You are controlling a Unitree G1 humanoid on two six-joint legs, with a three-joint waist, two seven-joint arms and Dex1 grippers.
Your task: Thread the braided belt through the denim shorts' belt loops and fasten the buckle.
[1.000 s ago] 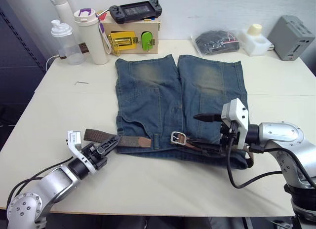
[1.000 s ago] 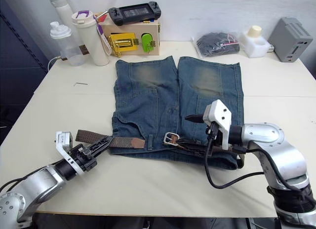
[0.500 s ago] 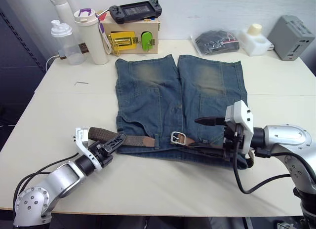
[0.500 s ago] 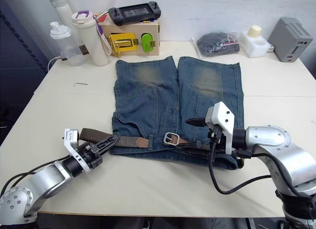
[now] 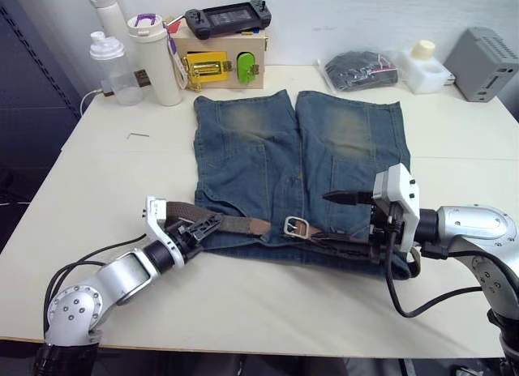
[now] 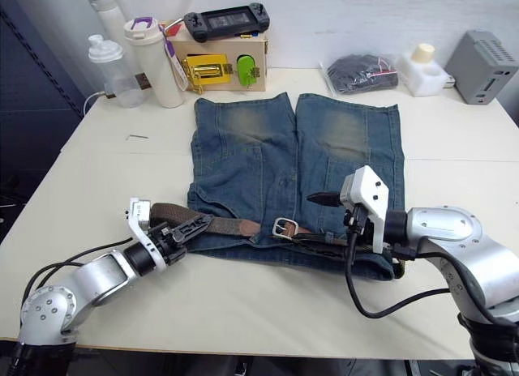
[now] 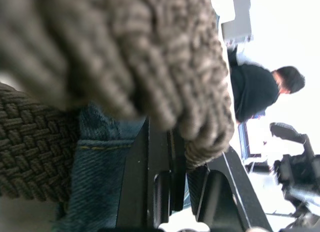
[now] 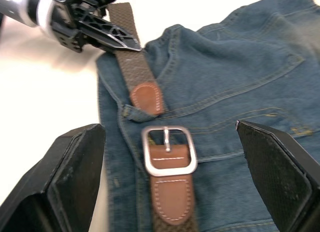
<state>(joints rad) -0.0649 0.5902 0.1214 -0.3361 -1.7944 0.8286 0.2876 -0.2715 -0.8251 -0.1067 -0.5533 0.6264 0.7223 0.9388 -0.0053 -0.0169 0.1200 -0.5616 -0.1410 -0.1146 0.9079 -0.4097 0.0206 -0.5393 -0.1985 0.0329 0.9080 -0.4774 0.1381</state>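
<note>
Braided belt (image 5: 235, 224) lying along the waistband of denim shorts (image 5: 300, 161), leather tip (image 8: 147, 99) just short of silver buckle (image 8: 168, 150). Left gripper (image 5: 204, 225) at the belt's free stretch by the shorts' left edge, fingers pinching the strap. Right gripper (image 8: 170, 184) poised over the buckle, fingers (image 8: 75, 167) spread wide, touching nothing.

shorts flat mid-counter, belt across the waistband

The denim shorts (image 5: 300, 161) lie on the counter (image 5: 113, 173); the braided belt (image 5: 243, 224) crosses their near edge, buckle (image 5: 293, 226) central, left claw (image 5: 199, 228) on its left end, right claw (image 5: 357, 222) over the right.
</note>
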